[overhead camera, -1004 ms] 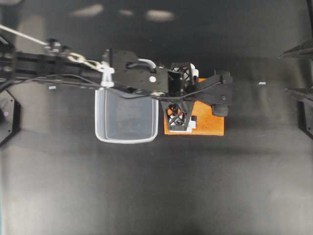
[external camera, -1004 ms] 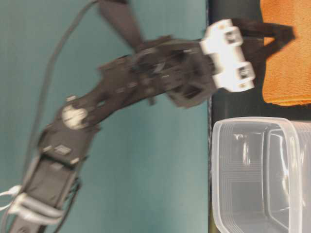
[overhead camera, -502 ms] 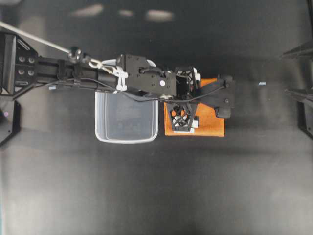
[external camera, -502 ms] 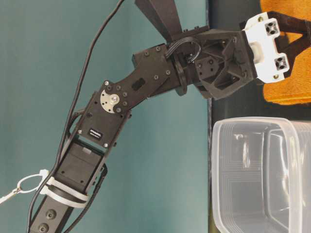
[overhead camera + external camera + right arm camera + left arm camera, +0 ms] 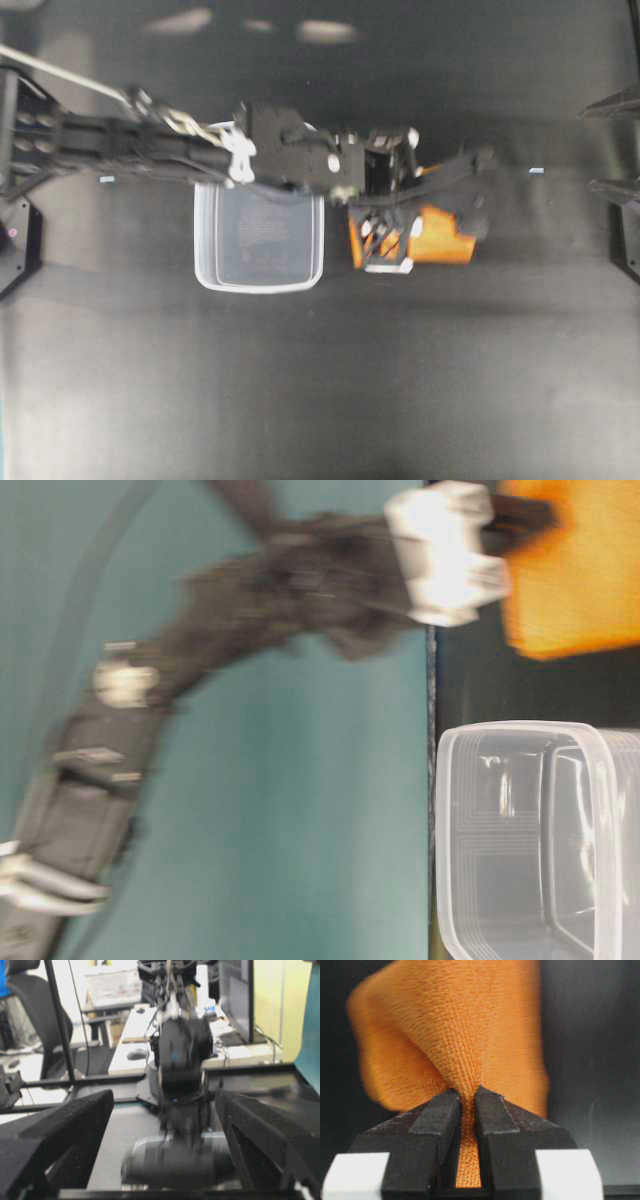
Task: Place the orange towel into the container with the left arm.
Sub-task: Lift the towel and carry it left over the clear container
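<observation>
The orange towel (image 5: pixel 455 1025) is bunched up, and my left gripper (image 5: pixel 466 1092) is shut on a pinched fold of it. From overhead, the towel (image 5: pixel 442 238) hangs crumpled under the left gripper (image 5: pixel 386 243), just right of the container (image 5: pixel 260 240), a clear plastic tub. At table level the towel (image 5: pixel 575 570) appears raised off the dark surface, above and beyond the container (image 5: pixel 540 840). The left arm (image 5: pixel 150 150) reaches over the tub's far rim and is blurred. My right gripper (image 5: pixel 165 1135) stands open at the far right with nothing between its fingers.
The black tabletop (image 5: pixel 320 380) stretches around the tub and towel. The right arm's wedge-shaped fingers (image 5: pixel 612 100) show at the overhead view's right edge. A teal wall (image 5: pixel 300 830) bounds the table. A small white mark (image 5: pixel 536 171) lies right of the towel.
The left gripper has closed on the towel, which went from lying flat to bunched and lifted. The left arm is moving. The right arm has not moved.
</observation>
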